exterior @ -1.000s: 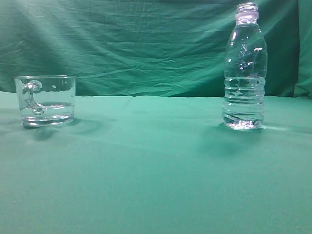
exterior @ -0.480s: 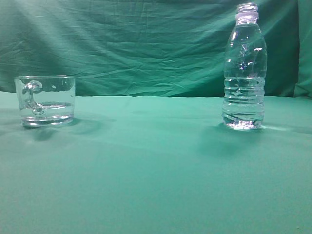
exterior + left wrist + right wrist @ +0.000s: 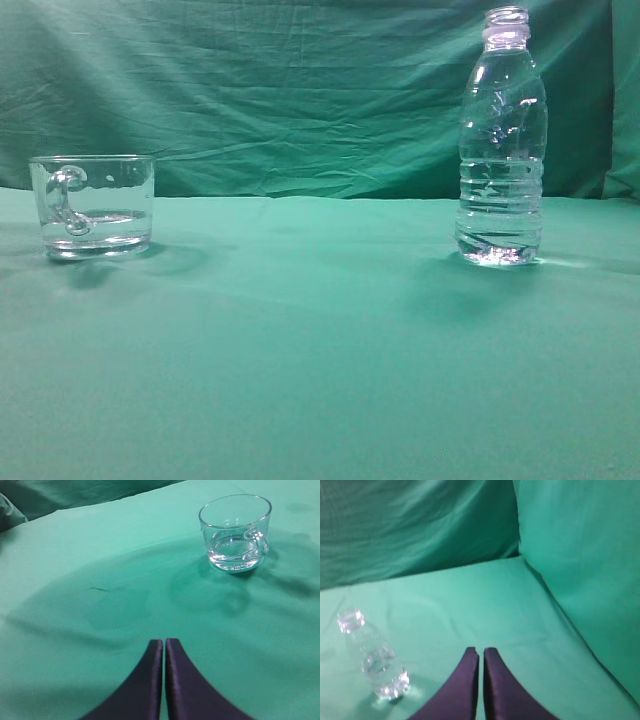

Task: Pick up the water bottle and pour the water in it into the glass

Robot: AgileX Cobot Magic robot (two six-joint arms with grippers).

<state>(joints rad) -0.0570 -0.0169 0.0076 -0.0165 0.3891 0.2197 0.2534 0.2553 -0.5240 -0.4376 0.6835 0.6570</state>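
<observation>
1. My left gripper [image 3: 164, 645] is clenched on nothing: the two dark fingers lie pressed together, tips nearly touching, above bare green cloth [image 3: 75, 580]. Their bases run off the bottom edge of my left wrist view.
2. My right gripper [image 3: 481, 654] is likewise closed and empty, with only a thin slit between the fingers; their lower parts are cut off too.
3. Neither of my arms appears in the exterior view, so I cannot say from there how high they hang.
4. The water bottle [image 3: 501, 140] stands upright on the right side of the table, uncapped, well apart from the glass. In my right wrist view it sits blurred at the lower left [image 3: 372, 655], off to the left of my fingers.
5. The water [image 3: 499, 215] in it is hard to read through the ribbed plastic; I cannot tell its level exactly.
6. The glass [image 3: 93, 205] stands upright at the far left, handle turned toward the exterior camera, with what looks like a shallow layer of liquid at the bottom. In my left wrist view it [image 3: 235, 532] lies ahead and to the right.
</observation>
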